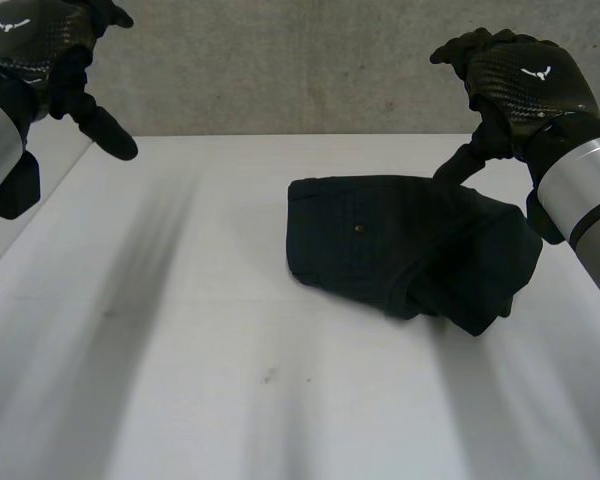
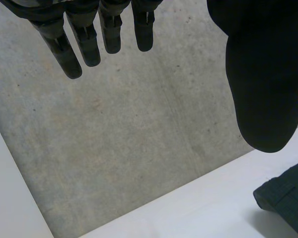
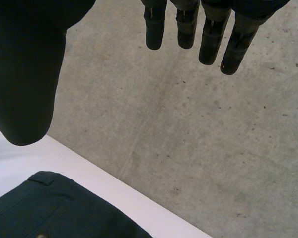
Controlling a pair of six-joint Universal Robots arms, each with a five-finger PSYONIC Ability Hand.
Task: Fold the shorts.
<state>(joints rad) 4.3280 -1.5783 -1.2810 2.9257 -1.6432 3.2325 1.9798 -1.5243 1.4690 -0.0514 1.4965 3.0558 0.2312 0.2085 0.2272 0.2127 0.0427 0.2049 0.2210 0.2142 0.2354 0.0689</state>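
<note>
The right hand [image 1: 525, 80] hovers in the air just beyond the far edge of the shorts [image 1: 380, 240], towards their right end. Its fingers [image 3: 208, 42] hang straight and slightly spread, and the thumb [image 3: 25, 74] stands well away from them, so the hand is wide open and has hold of nothing. In its wrist view a strip of white shows between the thumb tip and the shorts, so it is clear of the cloth.

The left hand [image 1: 50, 50] is raised too, well apart from the shorts, off to their left and further back. Its fingers [image 2: 89, 44] are straight and loose, with the thumb [image 2: 268, 74] held wide. It is as open as the other hand and just as empty.

The shorts are dark and lie on the white table [image 1: 180, 350] in a compact bundle. Their left part lies flat, with a small button [image 1: 358, 228] showing near its middle. Their right end is thicker and rumpled, the cloth doubled over itself. A belt loop [image 3: 42, 178] sits at the shorts' far edge, below the right thumb. Behind the shorts, past the table's far edge, there is a grey concrete wall [image 1: 300, 60].
</note>
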